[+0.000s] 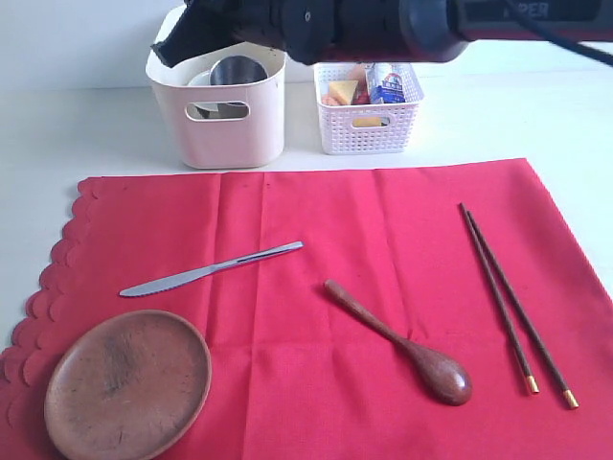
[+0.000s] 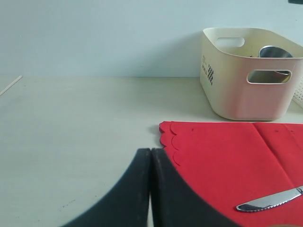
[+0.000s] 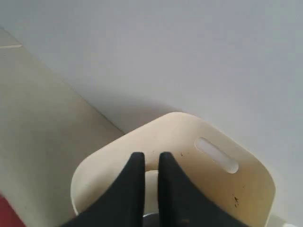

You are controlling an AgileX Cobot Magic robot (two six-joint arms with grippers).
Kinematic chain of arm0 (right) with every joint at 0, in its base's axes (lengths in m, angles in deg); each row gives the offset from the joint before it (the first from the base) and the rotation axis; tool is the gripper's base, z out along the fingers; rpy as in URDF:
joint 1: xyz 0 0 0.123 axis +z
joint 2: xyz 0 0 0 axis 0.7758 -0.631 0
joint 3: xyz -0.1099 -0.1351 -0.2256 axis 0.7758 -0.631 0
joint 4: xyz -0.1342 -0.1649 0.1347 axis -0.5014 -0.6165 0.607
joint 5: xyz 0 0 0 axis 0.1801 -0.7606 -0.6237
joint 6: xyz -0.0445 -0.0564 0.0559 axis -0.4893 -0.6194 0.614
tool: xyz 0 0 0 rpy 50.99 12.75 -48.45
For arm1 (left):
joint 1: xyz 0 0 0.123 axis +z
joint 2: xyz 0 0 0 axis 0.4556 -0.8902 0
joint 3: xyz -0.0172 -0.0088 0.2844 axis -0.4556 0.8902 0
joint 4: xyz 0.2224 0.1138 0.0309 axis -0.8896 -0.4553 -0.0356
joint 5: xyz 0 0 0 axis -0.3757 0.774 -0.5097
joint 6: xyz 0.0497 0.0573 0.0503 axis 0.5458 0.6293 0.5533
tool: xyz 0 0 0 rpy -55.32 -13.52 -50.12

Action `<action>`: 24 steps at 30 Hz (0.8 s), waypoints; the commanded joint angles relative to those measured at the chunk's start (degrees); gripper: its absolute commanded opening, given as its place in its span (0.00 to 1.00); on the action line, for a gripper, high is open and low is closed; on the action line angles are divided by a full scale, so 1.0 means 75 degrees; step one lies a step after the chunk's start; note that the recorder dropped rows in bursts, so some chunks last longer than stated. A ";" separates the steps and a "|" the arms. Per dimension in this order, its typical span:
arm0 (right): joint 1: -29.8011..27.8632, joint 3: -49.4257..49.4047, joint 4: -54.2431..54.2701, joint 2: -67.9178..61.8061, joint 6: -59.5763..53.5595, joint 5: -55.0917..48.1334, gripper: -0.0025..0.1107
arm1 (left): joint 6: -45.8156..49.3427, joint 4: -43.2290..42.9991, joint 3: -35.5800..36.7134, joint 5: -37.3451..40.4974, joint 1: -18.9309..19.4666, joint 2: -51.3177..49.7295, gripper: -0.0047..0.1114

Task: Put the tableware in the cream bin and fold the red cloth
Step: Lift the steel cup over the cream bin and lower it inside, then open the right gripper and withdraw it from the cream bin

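Observation:
The cream bin [image 1: 215, 120] stands behind the red cloth [image 1: 316, 316] and holds a steel cup [image 1: 235, 72] and a white bowl [image 1: 199, 80]. On the cloth lie a butter knife [image 1: 211, 268], a brown wooden plate [image 1: 127, 383], a dark wooden spoon [image 1: 397, 340] and a pair of gold-tipped chopsticks [image 1: 517, 302]. My right gripper [image 3: 151, 156] hangs over the bin [image 3: 227, 189], its fingers a narrow gap apart with nothing between them; the bowl [image 3: 151, 184] shows below. My left gripper [image 2: 150, 150] is shut and empty beside the cloth's scalloped corner [image 2: 227, 161], away from the knife [image 2: 270, 201].
A white lattice basket [image 1: 369, 110] with food pieces and a small carton stands to the right of the bin. The right arm [image 1: 383, 24] stretches across the top of the exterior view. Bare pale table surrounds the cloth [image 2: 71, 123].

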 commanded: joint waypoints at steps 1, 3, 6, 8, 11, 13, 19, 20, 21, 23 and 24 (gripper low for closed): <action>0.0009 0.0016 -0.0014 0.0547 0.0065 -0.0915 0.02 | -0.0014 -0.0007 -0.0019 -0.0045 -0.0038 0.0048 0.06; 0.0009 0.0016 -0.0014 0.0734 0.0065 -0.1300 0.02 | -0.0014 -0.0007 -0.0019 -0.0045 -0.0038 0.0048 0.06; 0.0009 0.0016 -0.0014 0.1011 0.0050 -0.1982 0.02 | -0.0014 -0.0007 -0.0019 -0.0045 -0.0038 0.0048 0.06; 0.0009 -0.0002 -0.0014 0.1208 -0.0147 -0.2538 0.02 | -0.0014 -0.0007 -0.0019 -0.0045 -0.0038 0.0048 0.06; 0.0009 -0.0002 -0.0014 0.1469 -0.0221 -0.3485 0.02 | -0.0014 -0.0007 -0.0019 -0.0045 -0.0038 0.0048 0.06; 0.0009 -0.0002 0.0004 0.1631 -0.0264 -0.4036 0.02 | -0.0014 -0.0007 -0.0019 -0.0045 -0.0038 0.0048 0.06; 0.0009 -0.0002 0.0505 0.1892 -0.0861 -0.5544 0.02 | -0.0014 -0.0007 -0.0019 -0.0045 -0.0038 0.0048 0.06; 0.0009 -0.0002 0.0669 0.1910 -0.1044 -0.5782 0.02 | -0.0014 -0.0007 -0.0019 -0.0045 -0.0038 0.0048 0.06; 0.0009 -0.0002 0.0830 0.1942 -0.1201 -0.6015 0.02 | -0.0014 -0.0007 -0.0019 -0.0045 -0.0038 0.0048 0.06; 0.0009 -0.0002 0.1056 0.1978 -0.1498 -0.6383 0.02 | -0.0014 -0.0007 -0.0019 -0.0045 -0.0038 0.0048 0.06; 0.0009 -0.0002 0.1135 0.2008 -0.1613 -0.6547 0.02 | -0.0014 -0.0007 -0.0019 -0.0045 -0.0038 0.0048 0.06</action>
